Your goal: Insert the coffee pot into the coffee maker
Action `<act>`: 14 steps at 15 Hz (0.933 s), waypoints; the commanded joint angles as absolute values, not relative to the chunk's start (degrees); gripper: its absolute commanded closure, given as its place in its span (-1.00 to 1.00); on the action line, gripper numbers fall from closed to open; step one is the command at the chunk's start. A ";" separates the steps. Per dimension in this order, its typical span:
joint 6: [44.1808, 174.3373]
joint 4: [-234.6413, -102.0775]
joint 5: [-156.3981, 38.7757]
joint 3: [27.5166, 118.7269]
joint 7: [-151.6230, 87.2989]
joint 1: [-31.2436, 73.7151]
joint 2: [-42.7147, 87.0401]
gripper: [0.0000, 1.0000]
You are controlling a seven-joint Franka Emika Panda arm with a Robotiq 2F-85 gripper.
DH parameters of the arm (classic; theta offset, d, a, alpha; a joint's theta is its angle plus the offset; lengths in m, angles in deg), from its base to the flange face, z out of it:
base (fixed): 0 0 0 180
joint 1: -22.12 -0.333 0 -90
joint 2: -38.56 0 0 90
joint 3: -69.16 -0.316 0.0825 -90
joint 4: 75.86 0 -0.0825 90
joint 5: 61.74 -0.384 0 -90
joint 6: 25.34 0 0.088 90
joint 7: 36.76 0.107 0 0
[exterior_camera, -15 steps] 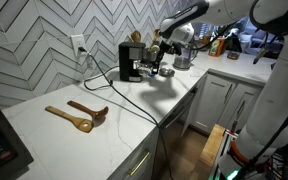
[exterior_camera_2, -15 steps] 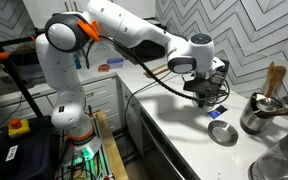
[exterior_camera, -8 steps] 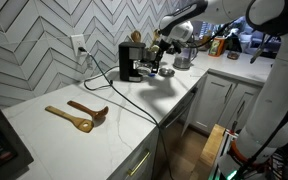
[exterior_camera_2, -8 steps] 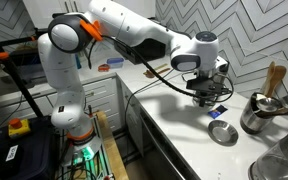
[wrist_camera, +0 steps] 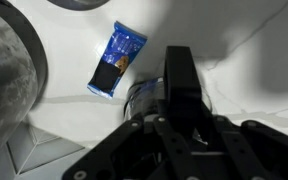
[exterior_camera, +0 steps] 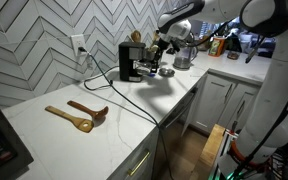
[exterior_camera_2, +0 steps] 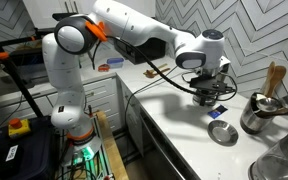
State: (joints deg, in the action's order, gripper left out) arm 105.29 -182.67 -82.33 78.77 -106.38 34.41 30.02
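- The gripper is right at the coffee pot; I cannot tell whether it grips (the wrist view shows only dark fingers there).
- The coffee pot is just outside the coffee maker.
- A blue packet lies near.

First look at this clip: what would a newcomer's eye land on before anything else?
The big white arm stretches over the white counter, its gripper hanging close to the black coffee maker. Next come two wooden spoons lying loose on the counter in an exterior view, and a blue packet on the counter in the wrist view.
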 commanded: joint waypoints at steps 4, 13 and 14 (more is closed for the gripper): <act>102.36 -176.42 -80.18 77.83 -105.05 35.40 26.39 0.85; 97.56 -171.96 -74.54 77.35 -105.92 35.79 23.98 0.85; 97.21 -171.86 -74.79 77.23 -106.77 36.02 24.03 0.85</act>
State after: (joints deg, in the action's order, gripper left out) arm 99.71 -174.27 -75.75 78.42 -105.34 34.83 25.69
